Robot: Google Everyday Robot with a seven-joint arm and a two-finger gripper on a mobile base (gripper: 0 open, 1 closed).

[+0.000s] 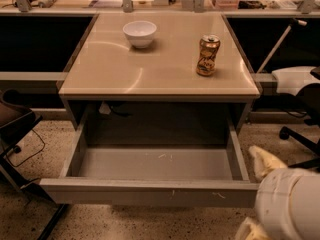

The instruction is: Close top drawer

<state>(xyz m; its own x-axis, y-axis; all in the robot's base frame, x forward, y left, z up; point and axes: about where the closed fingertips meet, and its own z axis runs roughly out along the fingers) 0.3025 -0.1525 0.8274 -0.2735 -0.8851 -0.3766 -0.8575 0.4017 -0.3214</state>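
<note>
My gripper (259, 196) hangs low at the near right, just off the right end of the wide, shallow grey top drawer (150, 192). Its two cream fingertips (264, 161) stand wide apart, holding nothing.

The drawer is pulled out towards me as far as it seems to go. Its bare floor is showing, and its flat handleless front, with small white scratches, is the nearest thing to me.

To close it well, I judge I should come round in front of that face and set a flat surface against it near the middle, not at this right corner, where a push could skew the drawer. Then I should press straight towards the far side until the front sits under the desk edge.

On the glossy beige desktop (150, 76), a small white bowl (140, 33) sits far and left of centre. A copper-coloured drinks can (208, 55) stands upright to its right, well apart, so a gentle push should leave both alone.

The speckled floor (150, 224) runs beneath. A black wheeled chair base (300, 134) is at the right and a dark seat (15, 119) at the left.
</note>
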